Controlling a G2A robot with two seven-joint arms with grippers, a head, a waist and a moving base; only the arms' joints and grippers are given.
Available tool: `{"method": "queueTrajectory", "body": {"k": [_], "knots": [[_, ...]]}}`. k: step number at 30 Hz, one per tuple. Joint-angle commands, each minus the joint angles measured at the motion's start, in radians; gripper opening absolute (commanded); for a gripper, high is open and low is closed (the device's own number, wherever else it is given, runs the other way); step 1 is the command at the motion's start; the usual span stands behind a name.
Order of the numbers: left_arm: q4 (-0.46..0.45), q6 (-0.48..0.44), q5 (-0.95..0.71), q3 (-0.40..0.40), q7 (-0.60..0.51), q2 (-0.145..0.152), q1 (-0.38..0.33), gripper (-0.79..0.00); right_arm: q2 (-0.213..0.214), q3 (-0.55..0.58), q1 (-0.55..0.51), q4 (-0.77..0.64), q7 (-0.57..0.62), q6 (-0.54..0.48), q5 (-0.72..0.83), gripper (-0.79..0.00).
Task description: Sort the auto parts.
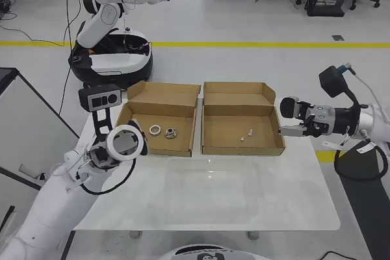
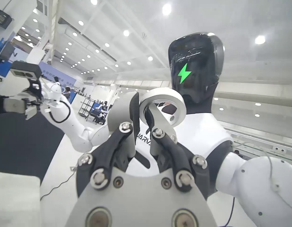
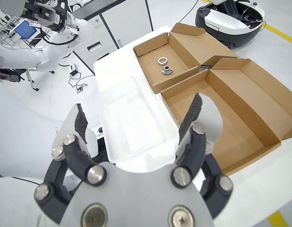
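My left gripper (image 2: pixel 142 113) is shut on the rim of a large silver ring (image 2: pixel 163 109), held up off the table over its left edge, in front of the left cardboard box (image 1: pixel 161 151). From above, the ring (image 1: pixel 125 142) shows over the left gripper (image 1: pixel 117 148). That box holds a smaller ring (image 1: pixel 155 130) and a flanged hub (image 1: pixel 171 133). The right box (image 1: pixel 244 151) holds a small bolt-like part (image 1: pixel 247 135). My right gripper (image 1: pixel 286 119) hangs open and empty just off the right box's right side; its wrist view shows the gripper (image 3: pixel 136 119), the smaller ring (image 3: pixel 163 60) and the hub (image 3: pixel 166 70).
A clear plastic tray (image 3: pixel 134 119) lies on the white table (image 1: pixel 208 201) in front of the boxes. A black and white mobile robot base (image 1: pixel 110 62) stands behind the table. A cabinet (image 1: pixel 13 117) is at the left.
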Motion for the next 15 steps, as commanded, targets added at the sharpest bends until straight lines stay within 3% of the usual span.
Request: {"method": "queueTrajectory", "body": {"k": [1, 15], "knots": [[0.004, 0.010, -0.003, -0.012, -0.009, -0.003, 0.004, -0.785, 0.000, 0.000, 0.000, 0.000, 0.000, 0.000, 0.000, 0.000], [0.001, 0.018, -0.005, -0.021, -0.017, -0.007, 0.013, -0.785, 0.000, 0.000, 0.000, 0.000, 0.000, 0.000, 0.000, 0.000]]}}
